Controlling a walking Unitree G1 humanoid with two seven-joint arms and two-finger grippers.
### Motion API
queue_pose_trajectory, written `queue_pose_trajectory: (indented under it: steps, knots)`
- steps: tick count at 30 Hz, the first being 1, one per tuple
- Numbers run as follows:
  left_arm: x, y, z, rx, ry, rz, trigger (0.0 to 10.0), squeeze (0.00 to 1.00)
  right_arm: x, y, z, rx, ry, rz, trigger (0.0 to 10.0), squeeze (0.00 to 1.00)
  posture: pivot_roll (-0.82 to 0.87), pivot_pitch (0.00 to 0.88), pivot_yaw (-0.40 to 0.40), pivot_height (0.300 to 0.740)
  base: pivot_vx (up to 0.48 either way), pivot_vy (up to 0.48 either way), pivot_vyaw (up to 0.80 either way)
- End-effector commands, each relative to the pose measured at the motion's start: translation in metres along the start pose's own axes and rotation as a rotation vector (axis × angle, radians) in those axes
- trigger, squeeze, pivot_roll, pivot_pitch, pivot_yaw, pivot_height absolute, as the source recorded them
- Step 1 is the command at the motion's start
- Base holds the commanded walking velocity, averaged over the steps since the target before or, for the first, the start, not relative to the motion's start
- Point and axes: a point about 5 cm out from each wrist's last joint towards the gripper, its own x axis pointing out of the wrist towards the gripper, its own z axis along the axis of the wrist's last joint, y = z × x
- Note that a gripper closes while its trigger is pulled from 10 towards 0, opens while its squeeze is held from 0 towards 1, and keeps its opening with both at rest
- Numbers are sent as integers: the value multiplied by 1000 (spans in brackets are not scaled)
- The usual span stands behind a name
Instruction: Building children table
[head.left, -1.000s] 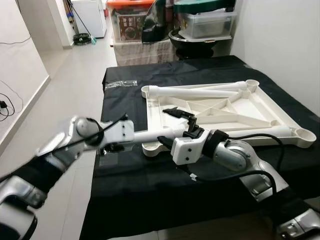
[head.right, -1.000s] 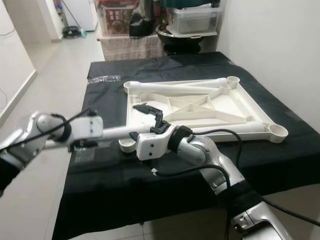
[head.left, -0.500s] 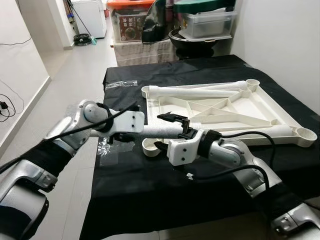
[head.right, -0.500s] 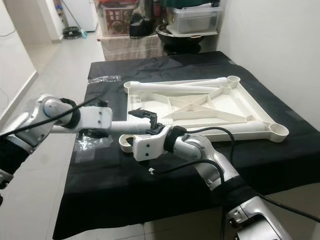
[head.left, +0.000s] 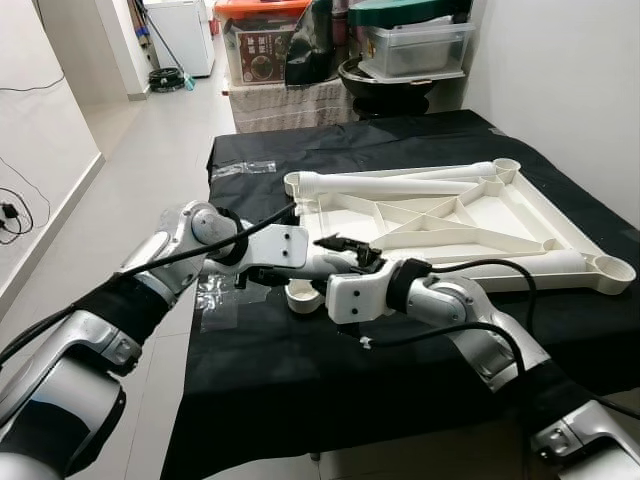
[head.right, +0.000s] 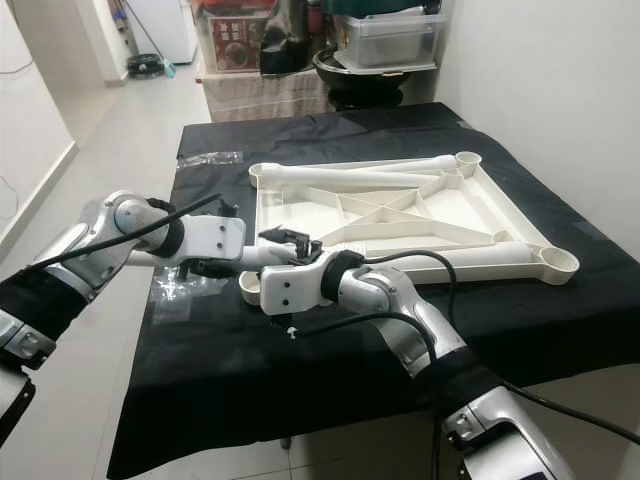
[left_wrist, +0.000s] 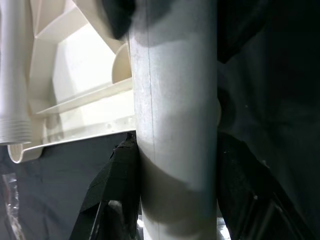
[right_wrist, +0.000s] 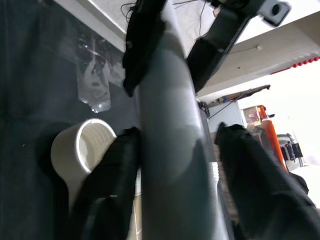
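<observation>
Left gripper: you had it clamped round the white table leg, fingers tight on both sides of the tube.
Table leg: it lay roughly level, held in your left gripper, just above the near-left corner socket of the table top.
Right gripper: open around that same leg, a black finger to each side.
Table top: white, upside down on the black cloth, ribs facing up, with another leg lying along its far edge.
Far left of the cloth: a clear plastic bag, well apart from your grippers.
</observation>
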Motion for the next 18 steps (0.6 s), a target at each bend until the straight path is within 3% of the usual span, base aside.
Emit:
queue_pose_trajectory:
  steps: [1,9,17,18]
  knots:
    - [-4,7,3,5,-19,28,10000,0,-2,10,-5,7,31,45,0,0,21,0,21,740,0,0,0]
    - [-4,16,8,-4,-57,69,10000,0,-1,11,-7,5,60,64,0,0,20,0,18,740,0,0,0]
    - [-5,14,14,12,-96,51,10000,0,-1,10,-10,3,84,61,0,0,19,0,16,740,0,0,0]
    - [-4,13,12,12,-87,50,10000,0,0,2,-9,3,87,12,0,0,17,0,17,740,0,0,0]
